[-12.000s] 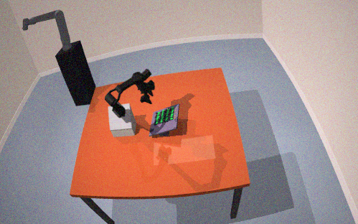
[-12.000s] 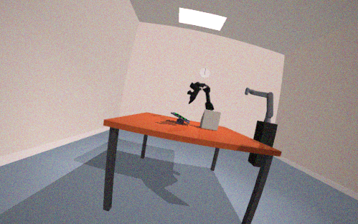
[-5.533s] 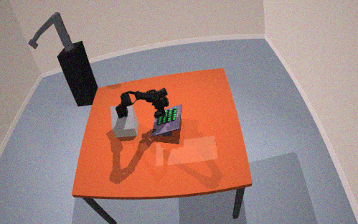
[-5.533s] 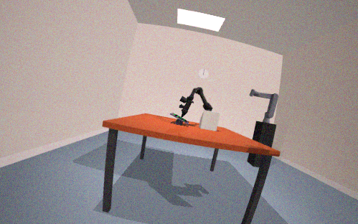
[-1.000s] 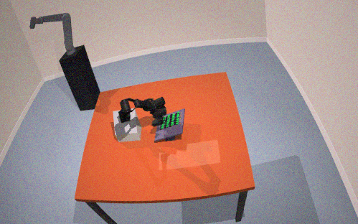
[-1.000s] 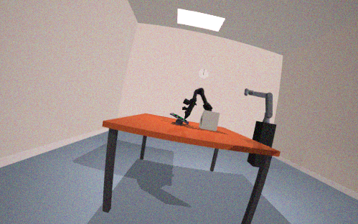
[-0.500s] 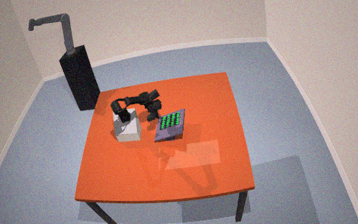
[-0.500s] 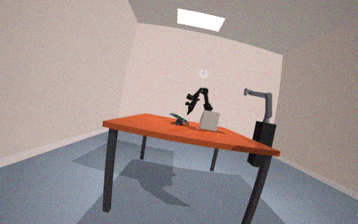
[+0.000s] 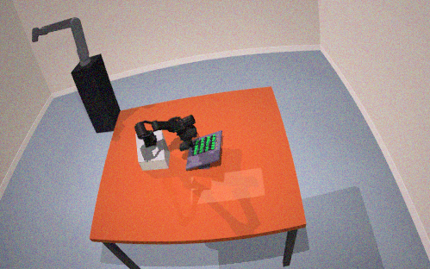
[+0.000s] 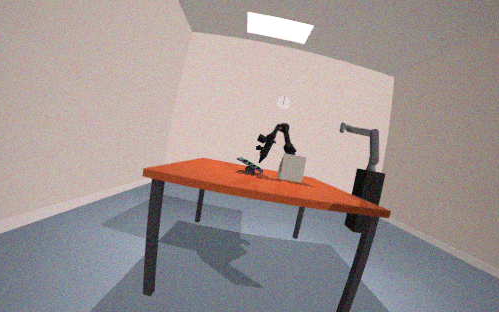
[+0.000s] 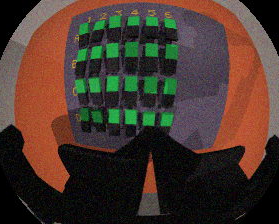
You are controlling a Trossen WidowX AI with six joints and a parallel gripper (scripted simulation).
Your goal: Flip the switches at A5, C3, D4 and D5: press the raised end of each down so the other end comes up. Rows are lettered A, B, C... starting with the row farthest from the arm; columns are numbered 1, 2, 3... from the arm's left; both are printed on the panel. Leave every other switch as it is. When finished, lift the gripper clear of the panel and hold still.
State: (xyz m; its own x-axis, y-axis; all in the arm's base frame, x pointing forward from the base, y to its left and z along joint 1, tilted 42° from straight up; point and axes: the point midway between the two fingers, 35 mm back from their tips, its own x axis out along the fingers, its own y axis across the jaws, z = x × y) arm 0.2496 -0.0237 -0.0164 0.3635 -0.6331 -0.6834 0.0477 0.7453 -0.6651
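Note:
The tilted purple panel [image 9: 198, 163] [image 10: 258, 170] [image 11: 202, 117] carries green-and-black switches in rows A to D and columns 1 to 6. In the wrist view, A5 [image 11: 151, 23], C3 [image 11: 113, 85], D4 [image 11: 130, 118] and D5 [image 11: 149, 119] show green far ends. D5's near part is hidden by the fingertips. Which ends are raised is hard to tell in the grainy picture. My gripper [image 11: 150, 131] [image 10: 260, 161] is shut and empty. Its tips are at the near edge of row D, in front of D5; contact cannot be told.
The arm stands on a pale box [image 9: 154, 165] [image 10: 292, 169] beside the panel on the orange table [image 9: 148, 207] [image 10: 197, 172]. A black pedestal [image 9: 96, 95] [image 10: 368, 190] with a grey arm [image 9: 79, 39] [image 10: 374, 145] stands at the table's edge.

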